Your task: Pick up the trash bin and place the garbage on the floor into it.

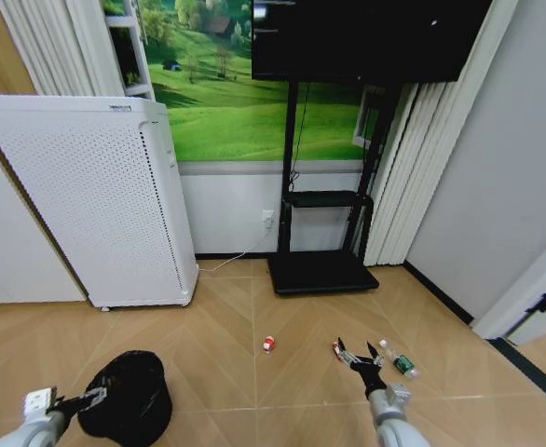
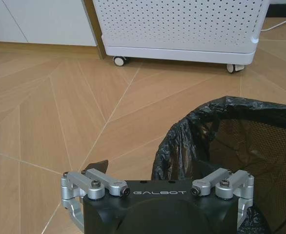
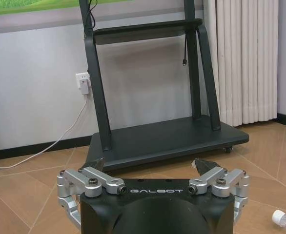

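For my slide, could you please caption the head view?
Left gripper at the black bin's rim; right gripper open above floor litter.

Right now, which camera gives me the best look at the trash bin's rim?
The left wrist view: the trash bin sits just beyond the left hand, its open mouth and crinkled black liner seen close up. The head view shows the whole bin small at the robot's lower left, beside the left hand.
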### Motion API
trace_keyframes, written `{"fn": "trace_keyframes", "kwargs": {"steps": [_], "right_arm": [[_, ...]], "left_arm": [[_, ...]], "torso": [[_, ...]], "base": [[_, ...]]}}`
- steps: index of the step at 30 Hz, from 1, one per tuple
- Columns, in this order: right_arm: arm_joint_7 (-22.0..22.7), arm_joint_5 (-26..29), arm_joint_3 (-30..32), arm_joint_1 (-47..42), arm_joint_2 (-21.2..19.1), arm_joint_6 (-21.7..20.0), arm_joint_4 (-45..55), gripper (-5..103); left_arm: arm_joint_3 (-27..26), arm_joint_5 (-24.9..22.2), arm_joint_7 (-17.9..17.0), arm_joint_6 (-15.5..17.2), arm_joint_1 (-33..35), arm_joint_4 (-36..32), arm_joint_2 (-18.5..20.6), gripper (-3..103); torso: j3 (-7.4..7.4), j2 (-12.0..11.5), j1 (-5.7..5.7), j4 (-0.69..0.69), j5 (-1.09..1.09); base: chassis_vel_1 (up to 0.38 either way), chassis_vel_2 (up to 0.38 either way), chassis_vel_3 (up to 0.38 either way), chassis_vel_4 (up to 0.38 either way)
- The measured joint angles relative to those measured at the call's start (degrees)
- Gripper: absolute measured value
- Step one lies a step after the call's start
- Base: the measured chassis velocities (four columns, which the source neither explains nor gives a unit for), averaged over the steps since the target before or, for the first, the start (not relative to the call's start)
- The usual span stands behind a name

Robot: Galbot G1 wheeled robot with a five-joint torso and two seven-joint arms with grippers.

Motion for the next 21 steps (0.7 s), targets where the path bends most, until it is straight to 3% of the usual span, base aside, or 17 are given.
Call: {"fn": "trace_keyframes", "kwargs": {"steps": [5,12,17,19,20,21], "right_arm": [[0.60,-1.72,-1.29,1.06,0.91,-0.73,-0.10,100],[1.52,-2.39,-2.51,1.73,1.35,-2.07,0.11,100],[1.71,-2.39,-2.60,2.03,1.21,-2.37,0.14,100],[1.71,-2.38,-2.34,2.12,1.07,-2.39,-0.17,100],[1.71,-2.38,-2.34,2.12,1.07,-2.39,-0.17,100],[1.71,-2.37,-2.20,2.17,1.04,-2.39,-0.39,100]], "left_arm": [[-0.26,-0.22,2.37,-0.01,-0.49,2.34,0.94,100],[0.89,-0.28,2.60,-0.08,-1.35,3.19,0.40,101],[1.40,-0.25,3.26,-0.11,-1.36,3.54,-0.06,86],[1.50,-0.26,3.30,-0.12,-1.31,3.52,-0.22,76],[1.50,-0.26,3.30,-0.12,-1.31,3.52,-0.22,76],[1.50,-0.26,3.30,-0.13,-1.33,3.53,-0.21,64]], "torso": [[0.01,0.01,0.00,0.00,-0.01],[0.02,0.02,0.01,-0.01,-0.01],[0.02,0.03,0.01,0.00,-0.01],[0.03,0.03,0.01,0.00,-0.01],[0.03,0.03,0.01,0.00,-0.01],[0.03,0.04,0.01,0.00,0.00]], "base": [[0.000,0.000,0.000,0.000],[0.000,0.000,0.000,0.000],[0.000,0.000,0.000,0.000],[0.000,0.000,0.000,0.000],[0.000,0.000,0.000,0.000],[0.000,0.000,0.000,0.000]]}}
